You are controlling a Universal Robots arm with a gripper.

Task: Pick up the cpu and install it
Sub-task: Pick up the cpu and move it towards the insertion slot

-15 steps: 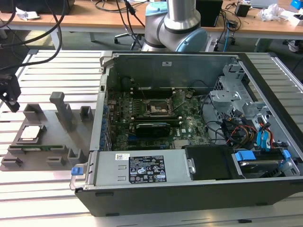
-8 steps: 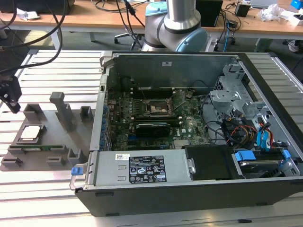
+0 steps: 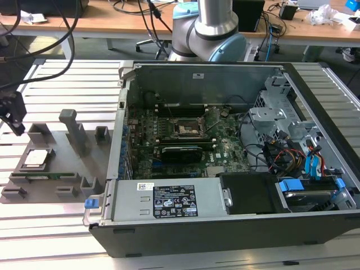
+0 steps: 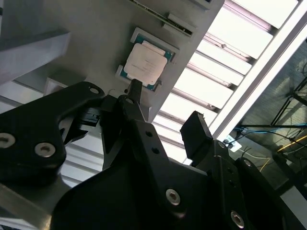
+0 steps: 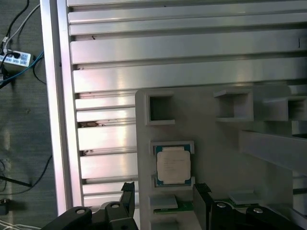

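The cpu (image 3: pixel 35 158) is a silvery square chip lying flat in its pocket on the grey fixture tray (image 3: pixel 53 143), at the exterior view's left. It shows in both wrist views (image 4: pixel 146 61) (image 5: pixel 173 165). My black gripper (image 3: pixel 16 125) hangs above the tray, a little to the exterior view's left of the chip and clear of it. Its fingers (image 4: pixel 135 91) stand apart with nothing between them, so the gripper (image 5: pixel 164 190) is open. The dark metal-framed socket (image 3: pixel 185 128) sits on the motherboard inside the opened computer case (image 3: pixel 183 182).
A green memory stick (image 3: pixel 42 175) lies in a slot of the tray beside the chip. Grey posts (image 3: pixel 72 130) rise from the tray. The case holds cables and blue drive brackets (image 3: pixel 312 163). The arm's base (image 3: pixel 208 28) stands behind it on the slatted table (image 3: pixel 62 225).
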